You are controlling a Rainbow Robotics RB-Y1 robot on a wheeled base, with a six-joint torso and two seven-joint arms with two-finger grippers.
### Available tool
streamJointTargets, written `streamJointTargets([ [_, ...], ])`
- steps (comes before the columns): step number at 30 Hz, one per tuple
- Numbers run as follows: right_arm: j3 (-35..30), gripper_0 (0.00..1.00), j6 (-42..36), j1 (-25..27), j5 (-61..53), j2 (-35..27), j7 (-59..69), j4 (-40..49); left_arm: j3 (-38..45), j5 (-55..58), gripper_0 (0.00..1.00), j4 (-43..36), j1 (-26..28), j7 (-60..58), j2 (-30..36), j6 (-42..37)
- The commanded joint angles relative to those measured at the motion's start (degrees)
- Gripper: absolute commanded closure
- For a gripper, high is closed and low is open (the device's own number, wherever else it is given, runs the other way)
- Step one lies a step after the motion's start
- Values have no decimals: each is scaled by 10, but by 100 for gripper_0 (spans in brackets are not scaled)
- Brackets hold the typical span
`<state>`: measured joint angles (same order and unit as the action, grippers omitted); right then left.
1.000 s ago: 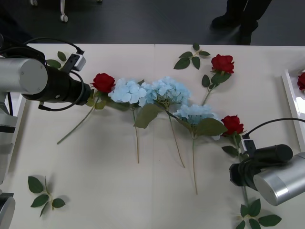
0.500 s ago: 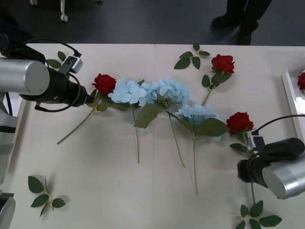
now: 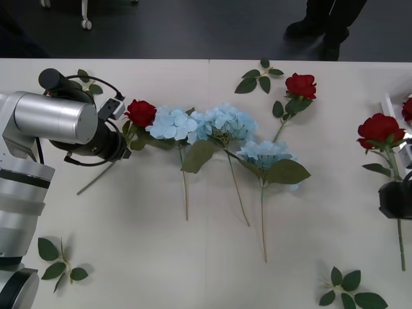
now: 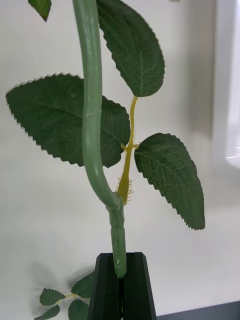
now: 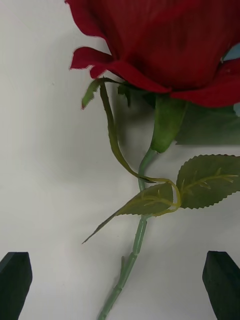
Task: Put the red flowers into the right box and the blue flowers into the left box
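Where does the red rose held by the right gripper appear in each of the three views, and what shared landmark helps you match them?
Front view: the held rose is at the far right, its stem running down into the right gripper.
Right wrist view: its stem and leaves rise from the shut black fingers.
Left wrist view: not in it; that is another rose.
Shared landmark: the right box.

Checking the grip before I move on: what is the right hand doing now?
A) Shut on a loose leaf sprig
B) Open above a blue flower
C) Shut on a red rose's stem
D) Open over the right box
C: the right hand is closed on the green stem of a red rose, whose head stands near the table's right edge.
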<state>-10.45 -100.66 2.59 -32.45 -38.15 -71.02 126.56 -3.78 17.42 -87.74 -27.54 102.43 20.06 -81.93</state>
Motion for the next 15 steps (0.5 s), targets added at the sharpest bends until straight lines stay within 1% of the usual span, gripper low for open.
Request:
streamJointTargets([
  [1,-55,100,-43,-35,-40,-38,-45,30,-3,-13,0,10,-13,0,-13,22],
  [4,-93,100,-64,-54,-68,-65,-50,27,-4,-22,0,32,-18,1,-24,41],
  [6,-106,100,-65,-63,-79,-89,-54,18,-4,-27,0,49,-23,1,-30,51],
  [9,-110,100,-58,-78,-89,-133,-56,-4,-4,-31,0,79,-35,1,-38,67],
  [11,-110,100,-38,-90,-102,-170,-58,-33,-4,-27,0,103,-45,1,-40,78],
  [13,-110,100,-20,-101,-118,-192,-59,-61,-4,-27,1,114,-51,2,-41,81],
  [14,-110,100,-5,-108,-130,-206,-60,-84,-5,-26,11,122,-53,2,-42,84],
  [15,-109,100,6,-112,-138,-217,-62,-103,-4,-26,32,126,-55,2,-42,85],
])
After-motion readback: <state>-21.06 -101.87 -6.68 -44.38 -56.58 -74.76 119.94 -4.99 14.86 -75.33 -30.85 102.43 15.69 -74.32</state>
